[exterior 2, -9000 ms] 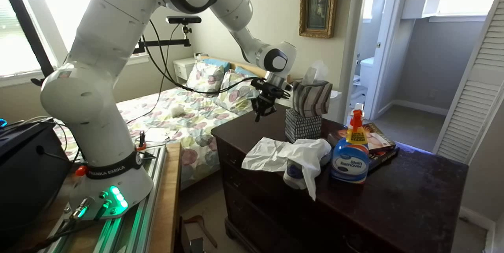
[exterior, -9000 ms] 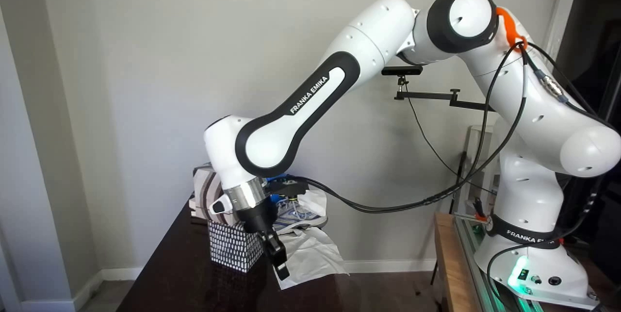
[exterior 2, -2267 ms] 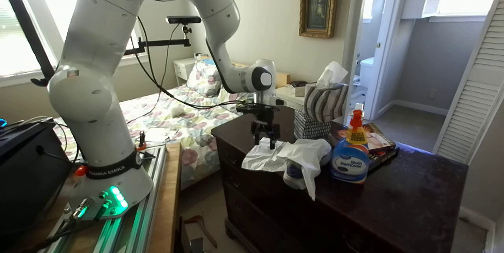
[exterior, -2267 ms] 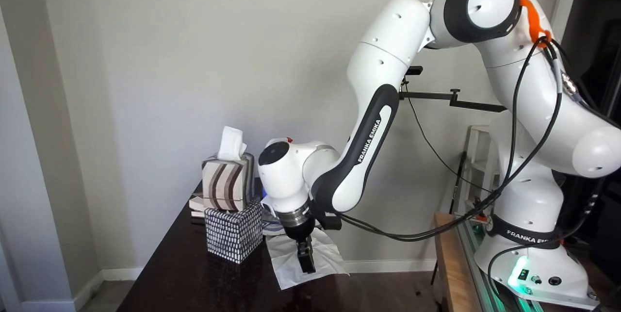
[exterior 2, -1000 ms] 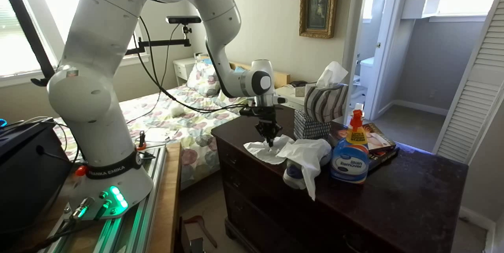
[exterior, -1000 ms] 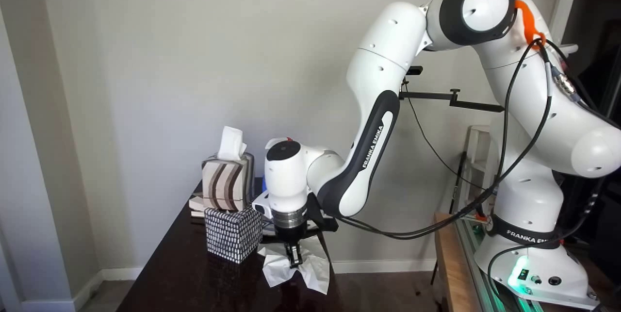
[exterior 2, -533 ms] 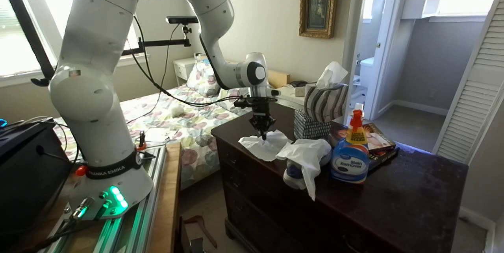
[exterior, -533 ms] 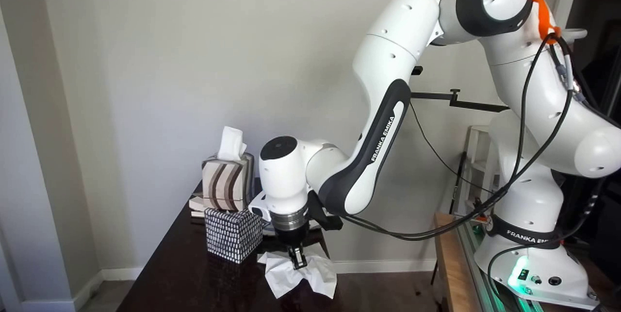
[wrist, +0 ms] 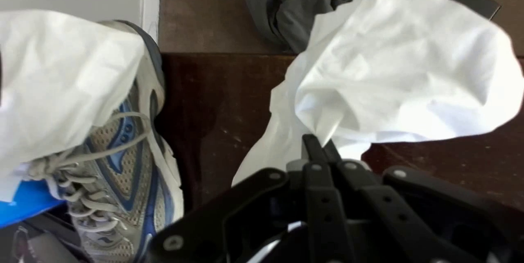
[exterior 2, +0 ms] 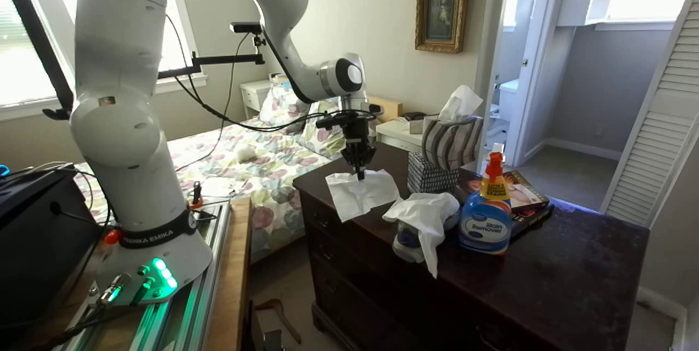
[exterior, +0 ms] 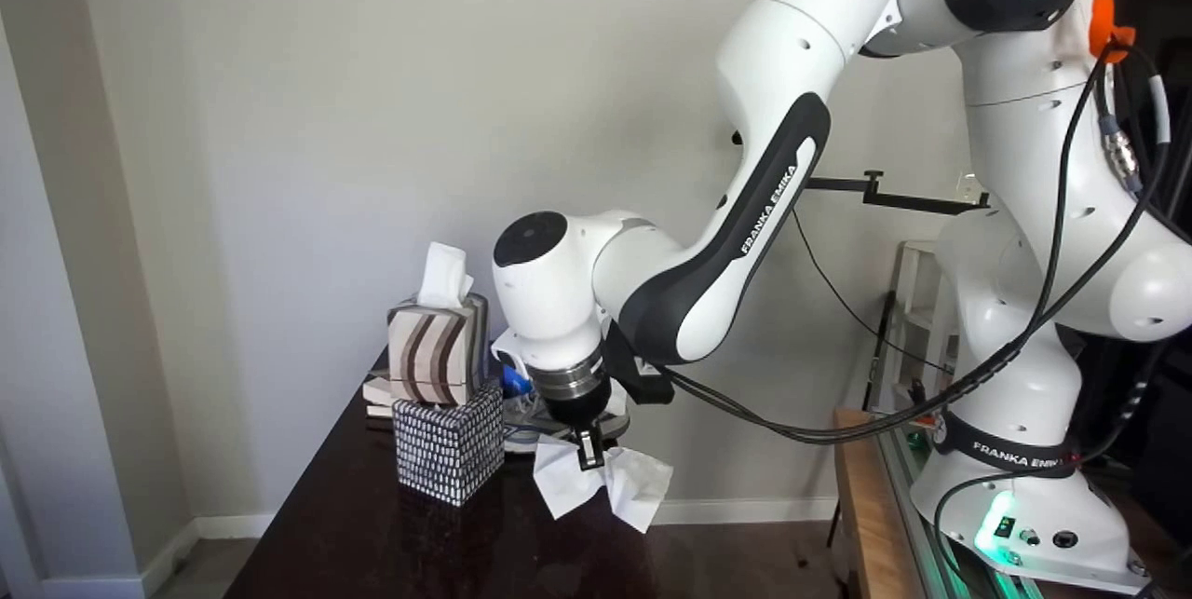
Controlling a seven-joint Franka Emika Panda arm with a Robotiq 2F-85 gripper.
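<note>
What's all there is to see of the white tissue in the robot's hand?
The white tissue looks thin and papery, creased and rumpled. The closed hand pinches it at a fold, and loose flaps spread over the dark dresser. It is apart from the shoe; whether its edges touch the dresser is unclear.

From well back, both your exterior views shared the arm [exterior: 768,208] and dresser [exterior 2: 573,274], facing a wall [exterior: 279,115] or a bed [exterior 2: 273,165]; your wrist view looked down, close over the tissue [wrist: 409,75].

White tissue [exterior: 637,484] in grip of end effector [exterior: 591,465]
</note>
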